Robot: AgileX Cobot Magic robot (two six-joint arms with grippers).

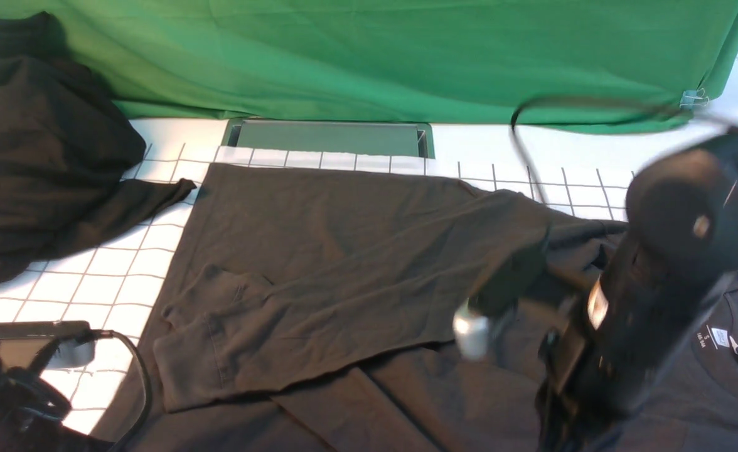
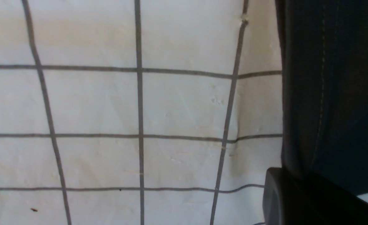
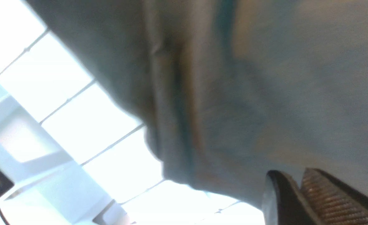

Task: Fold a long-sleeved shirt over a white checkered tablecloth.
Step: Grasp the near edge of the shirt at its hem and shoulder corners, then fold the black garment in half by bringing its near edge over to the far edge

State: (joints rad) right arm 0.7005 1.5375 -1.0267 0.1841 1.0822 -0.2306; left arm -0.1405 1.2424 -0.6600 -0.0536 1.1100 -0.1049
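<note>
1. The left gripper is closed on the stitched hem of the long-sleeved shirt, close over the tablecloth.
2. The right gripper hovers at the shirt's dark fabric. Its fingers are slightly parted.
3. The shirt lies spread on the tablecloth, one sleeve folded across its body and the neck label toward the robot's right.
4. A green cloth hangs behind.

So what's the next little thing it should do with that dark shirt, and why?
Probably lift the left jaws slightly, raising the stitched edge of the long-sleeved shirt off the tablecloth. The jaws look shut right on that edge, and the shirt lies flat with one part already folded across, so the next fold likely starts there.
</note>
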